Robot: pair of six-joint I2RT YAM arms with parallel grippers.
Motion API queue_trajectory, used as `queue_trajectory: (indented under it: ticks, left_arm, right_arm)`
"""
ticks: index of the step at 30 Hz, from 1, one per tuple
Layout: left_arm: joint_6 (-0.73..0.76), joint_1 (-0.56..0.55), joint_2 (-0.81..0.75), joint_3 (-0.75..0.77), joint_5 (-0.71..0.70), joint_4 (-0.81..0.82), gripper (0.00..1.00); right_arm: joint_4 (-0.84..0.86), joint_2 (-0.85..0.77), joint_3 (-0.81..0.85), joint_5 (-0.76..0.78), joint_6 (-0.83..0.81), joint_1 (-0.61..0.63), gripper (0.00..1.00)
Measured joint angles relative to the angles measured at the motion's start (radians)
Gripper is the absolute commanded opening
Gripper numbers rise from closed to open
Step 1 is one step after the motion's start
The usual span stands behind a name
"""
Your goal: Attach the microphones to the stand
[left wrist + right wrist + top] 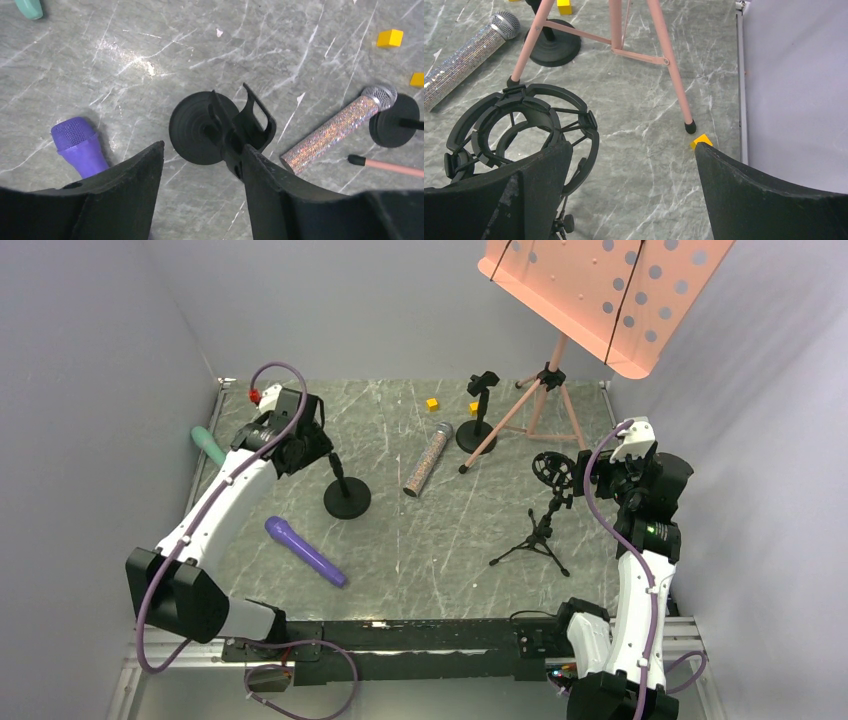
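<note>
Left gripper (202, 150) and right gripper (633, 150): jaws apart, nothing held.
Left jaws flank the black clip stand (250, 120) (clip hard by one finger); shock mount (519, 120) sits beside right jaws.

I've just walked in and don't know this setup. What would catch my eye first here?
The salmon-pink perforated music-stand tray looms at the top right of the overhead view. Three stick microphones lie loose on the grey marbled table: a purple microphone front left, a glittery microphone with silver mesh head mid-table, a teal microphone at the left edge.
</note>
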Motion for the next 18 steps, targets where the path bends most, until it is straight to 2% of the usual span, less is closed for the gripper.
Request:
queue_trajectory:
  ticks: [5,6,7,10,18]
  left_arm:
    - [-0.017,-0.003,0.026,0.000,-0.019,0.019,0.43]
    - [-0.020,-0.004,0.028,0.000,-0.019,0.023,0.37]
    - [-0.023,-0.005,0.030,0.002,-0.019,0.026,0.25]
    - [-0.025,-0.012,0.042,0.013,-0.018,0.045,0.01]
    - [0.003,-0.013,0.043,0.017,0.001,0.068,0.00]
  right_arm:
    - [0.000,0.000,0.000,0.003,0.000,0.000,1.00]
    - [0.000,0.000,0.000,0.003,0.000,0.001,1.00]
    - [0.000,0.000,0.000,0.004,0.000,0.001,1.00]
    - [0.000,0.000,0.000,0.006,0.001,0.001,1.00]
    - [0.000,0.000,0.000,0.023,0.002,0.005,1.00]
